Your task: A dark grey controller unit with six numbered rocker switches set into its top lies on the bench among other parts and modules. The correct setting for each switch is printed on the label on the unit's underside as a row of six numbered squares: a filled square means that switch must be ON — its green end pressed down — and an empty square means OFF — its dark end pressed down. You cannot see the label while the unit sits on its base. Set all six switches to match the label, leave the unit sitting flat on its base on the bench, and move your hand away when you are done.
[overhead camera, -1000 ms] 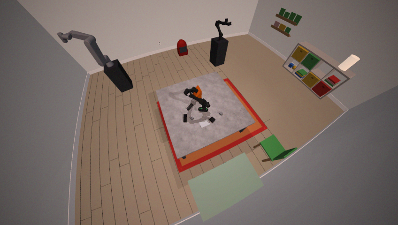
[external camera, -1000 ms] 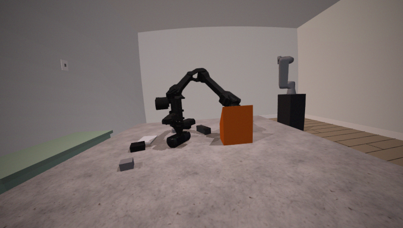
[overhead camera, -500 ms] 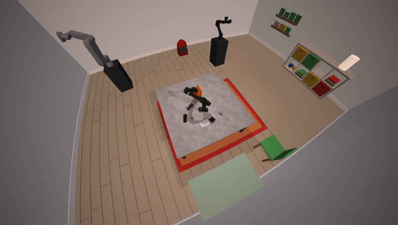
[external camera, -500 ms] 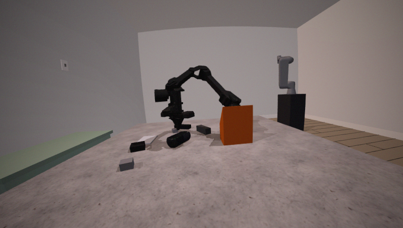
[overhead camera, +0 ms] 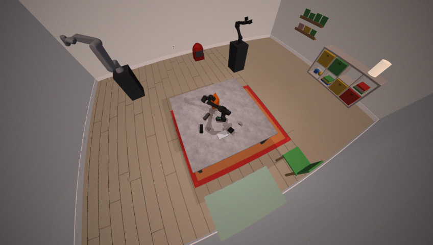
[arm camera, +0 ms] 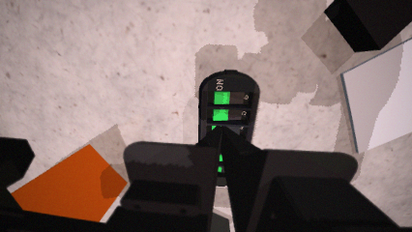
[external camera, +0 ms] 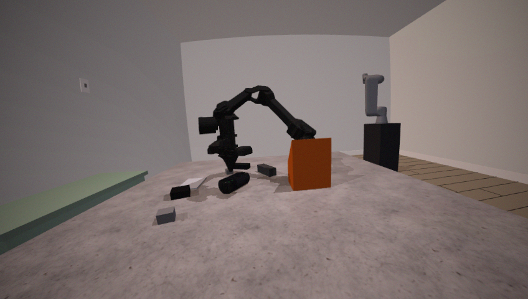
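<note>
The dark grey controller unit [overhead camera: 220,119] [external camera: 233,182] [arm camera: 229,81] lies on the bench [overhead camera: 243,100] [external camera: 296,237] [arm camera: 121,58] with its switches facing up. In the wrist view, the two switches nearest the printed ON show large green areas on the left and dark areas on the right. Smaller green bits of other switches show beside the fingers. Which ends are pressed down is hard to tell. The fingers hide the middle and near part of the row, and the underside label is hidden. My gripper [external camera: 230,170] [arm camera: 220,130] is shut and empty, its tips above the unit.
An orange block [overhead camera: 216,98] [external camera: 311,164] [arm camera: 73,186] stands near the arm's base. A black block [overhead camera: 231,130] [external camera: 180,192] and a white plate [overhead camera: 222,135] [arm camera: 372,101] lie beyond the unit. Dark modules [overhead camera: 206,116] [overhead camera: 200,128] and small grey blocks [overhead camera: 240,123] [external camera: 165,215] lie around.
</note>
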You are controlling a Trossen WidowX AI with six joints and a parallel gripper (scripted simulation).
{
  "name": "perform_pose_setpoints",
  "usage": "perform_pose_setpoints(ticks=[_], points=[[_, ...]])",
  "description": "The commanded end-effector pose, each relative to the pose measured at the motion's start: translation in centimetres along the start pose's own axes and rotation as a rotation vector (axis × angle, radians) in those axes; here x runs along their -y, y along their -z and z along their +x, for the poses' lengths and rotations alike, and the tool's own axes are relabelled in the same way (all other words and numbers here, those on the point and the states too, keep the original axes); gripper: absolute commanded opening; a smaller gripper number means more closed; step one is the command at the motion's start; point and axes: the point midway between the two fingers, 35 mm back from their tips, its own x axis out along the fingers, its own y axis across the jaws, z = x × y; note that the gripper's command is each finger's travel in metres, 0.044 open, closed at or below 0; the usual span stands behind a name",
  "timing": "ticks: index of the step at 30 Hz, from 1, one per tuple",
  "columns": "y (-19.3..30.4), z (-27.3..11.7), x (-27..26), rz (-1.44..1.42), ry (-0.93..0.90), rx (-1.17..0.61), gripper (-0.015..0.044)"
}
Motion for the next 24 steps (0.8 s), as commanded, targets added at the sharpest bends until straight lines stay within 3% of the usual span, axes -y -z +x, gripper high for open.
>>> perform_pose_setpoints(ticks=[1,24], points=[[-0.1,0.7,0.0,-0.003,-0.003,0.0,0.0],[-0.1,4.0,0.0,-0.003,-0.002,-0.001,0.0]])
